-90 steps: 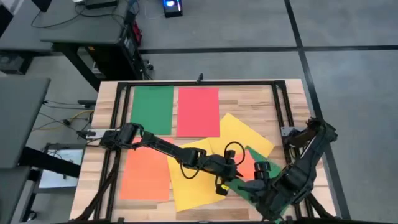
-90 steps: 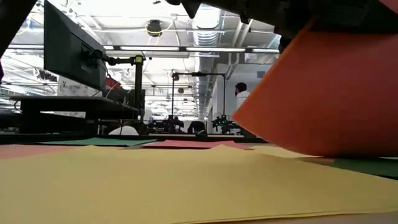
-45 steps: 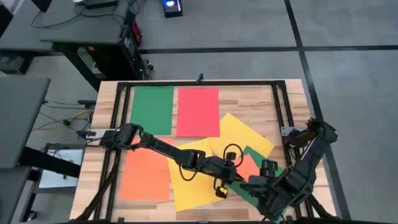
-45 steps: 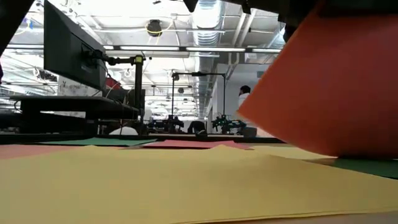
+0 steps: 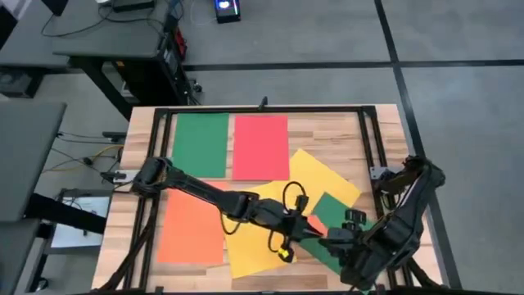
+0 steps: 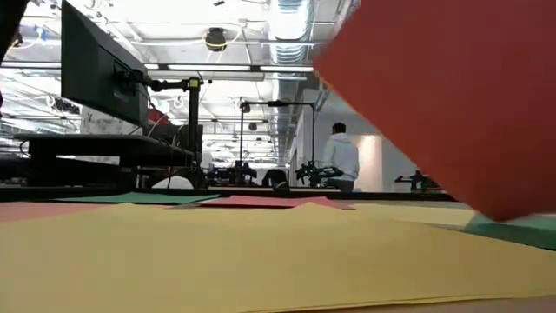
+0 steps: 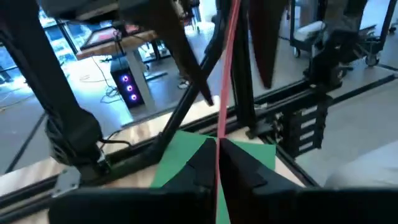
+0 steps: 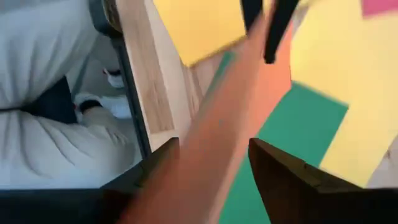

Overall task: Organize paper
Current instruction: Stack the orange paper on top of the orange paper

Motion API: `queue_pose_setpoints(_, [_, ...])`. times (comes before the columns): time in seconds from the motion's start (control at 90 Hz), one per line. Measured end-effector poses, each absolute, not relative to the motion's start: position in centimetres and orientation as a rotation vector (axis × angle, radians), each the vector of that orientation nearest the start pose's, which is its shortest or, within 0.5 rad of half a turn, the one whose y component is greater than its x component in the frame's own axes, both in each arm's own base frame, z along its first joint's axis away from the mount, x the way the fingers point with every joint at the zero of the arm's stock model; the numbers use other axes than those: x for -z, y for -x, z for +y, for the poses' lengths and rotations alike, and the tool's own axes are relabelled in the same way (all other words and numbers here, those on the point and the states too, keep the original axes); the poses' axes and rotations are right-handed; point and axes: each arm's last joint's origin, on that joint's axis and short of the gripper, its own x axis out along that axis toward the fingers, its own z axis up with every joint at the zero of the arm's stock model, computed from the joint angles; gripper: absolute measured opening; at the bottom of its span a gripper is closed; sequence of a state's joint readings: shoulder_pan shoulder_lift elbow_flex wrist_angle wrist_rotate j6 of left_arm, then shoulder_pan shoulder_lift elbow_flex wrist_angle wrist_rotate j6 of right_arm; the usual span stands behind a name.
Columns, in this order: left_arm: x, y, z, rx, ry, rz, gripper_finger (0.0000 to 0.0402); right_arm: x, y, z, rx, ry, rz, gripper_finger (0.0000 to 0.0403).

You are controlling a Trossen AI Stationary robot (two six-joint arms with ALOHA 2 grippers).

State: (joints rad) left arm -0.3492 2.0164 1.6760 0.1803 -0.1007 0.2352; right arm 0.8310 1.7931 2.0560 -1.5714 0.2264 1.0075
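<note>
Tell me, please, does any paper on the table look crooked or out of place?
Yes. Two yellow sheets and a green sheet lie skewed and overlapping near the right gripper, unlike the squared green sheet and red sheet at the far side. The left gripper holds an orange sheet raised on edge.

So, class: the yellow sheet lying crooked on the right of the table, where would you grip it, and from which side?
By its right-hand corner, coming from the right edge of the table. The yellow sheet lies flat, and that corner sits on bare wood, clear of other sheets. Nearer the front, the left gripper and right gripper crowd it around a lifted orange sheet.
</note>
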Motion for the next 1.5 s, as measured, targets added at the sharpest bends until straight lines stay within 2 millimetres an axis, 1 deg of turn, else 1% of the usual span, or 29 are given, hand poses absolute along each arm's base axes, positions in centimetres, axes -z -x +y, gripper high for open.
queue_pose_setpoints(0.133, [-32.9, -42.5, -16.6, 0.197, -0.327, 0.192, 0.0000, -40.6, -22.4, 23.1, 0.082, -0.126, 1.099, 0.0152])
queue_pose_setpoints(0.211, [-34.1, -41.2, -17.0, 0.164, -0.342, 0.213, 0.0000, -41.1, -22.7, 22.6, 0.072, -0.076, 1.065, 0.0129])
queue_pose_setpoints(0.3, [-35.0, -39.8, -17.5, 0.143, -0.361, 0.239, 0.0000, -41.2, -23.5, 21.8, 0.084, -0.042, 1.052, 0.0088])
queue_pose_setpoints(0.389, [-36.0, -38.6, -17.9, 0.124, -0.375, 0.246, 0.0000, -41.2, -24.4, 20.8, 0.096, -0.017, 1.054, 0.0030])
queue_pose_setpoints(0.433, [-36.4, -38.0, -18.0, 0.109, -0.379, 0.252, 0.0000, -41.2, -24.8, 20.3, 0.099, -0.003, 1.055, 0.0013])
queue_pose_setpoints(0.489, [-36.7, -37.2, -18.3, 0.097, -0.381, 0.276, 0.0000, -41.2, -25.2, 19.8, 0.107, 0.003, 1.056, 0.0009])
queue_pose_setpoints(0.578, [-36.6, -36.2, -18.8, 0.072, -0.386, 0.325, 0.0000, -41.2, -25.5, 19.4, 0.114, 0.012, 1.057, 0.0007])
queue_pose_setpoints(0.733, [-35.6, -34.6, -20.3, 0.013, -0.412, 0.423, 0.0000, -41.2, -25.5, 19.3, 0.105, 0.032, 1.058, 0.0002])
queue_pose_setpoints(0.822, [-34.4, -34.0, -20.9, 0.006, -0.402, 0.453, 0.0000, -40.4, -25.6, 19.5, 0.140, 0.079, 1.054, 0.0006])
queue_pose_setpoints(0.867, [-33.3, -33.9, -20.9, -0.003, -0.398, 0.480, 0.0000, -39.7, -25.6, 19.7, 0.154, 0.107, 1.064, 0.0007])
queue_pose_setpoints(0.933, [-31.1, -34.1, -20.5, -0.028, -0.380, 0.514, 0.0000, -38.0, -25.9, 20.0, 0.172, 0.139, 1.094, 0.0004])
queue_pose_setpoints(1.044, [-27.7, -34.7, -18.7, -0.048, -0.304, 0.532, 0.0000, -34.4, -26.9, 20.1, 0.193, 0.164, 1.125, 0.0001])
queue_pose_setpoints(1.144, [-25.3, -34.8, -16.2, -0.037, -0.205, 0.524, 0.0000, -31.5, -27.7, 19.1, 0.141, 0.098, 1.127, 0.0000])
queue_pose_setpoints(1.211, [-24.3, -34.7, -14.5, -0.048, -0.131, 0.499, 0.0000, -29.9, -27.9, 17.7, 0.095, 0.038, 1.106, 0.0000])
queue_pose_setpoints(1.278, [-23.3, -34.1, -12.6, -0.081, -0.076, 0.494, 0.0000, -28.5, -27.5, 15.6, 0.102, -0.017, 1.100, 0.0000])
queue_pose_setpoints(1.344, [-22.6, -33.3, -11.1, -0.117, -0.010, 0.490, 0.0000, -27.3, -26.5, 12.8, 0.163, -0.067, 1.100, 0.0000])
queue_pose_setpoints(1.422, [-21.3, -32.4, -9.4, -0.183, 0.073, 0.527, 0.0000, -25.8, -25.4, 9.7, 0.232, -0.151, 1.062, 0.0000])
queue_pose_setpoints(1.5, [-19.5, -31.8, -8.0, -0.242, 0.125, 0.580, 0.0000, -23.9, -24.3, 6.9, 0.246, -0.251, 1.032, 0.0000])
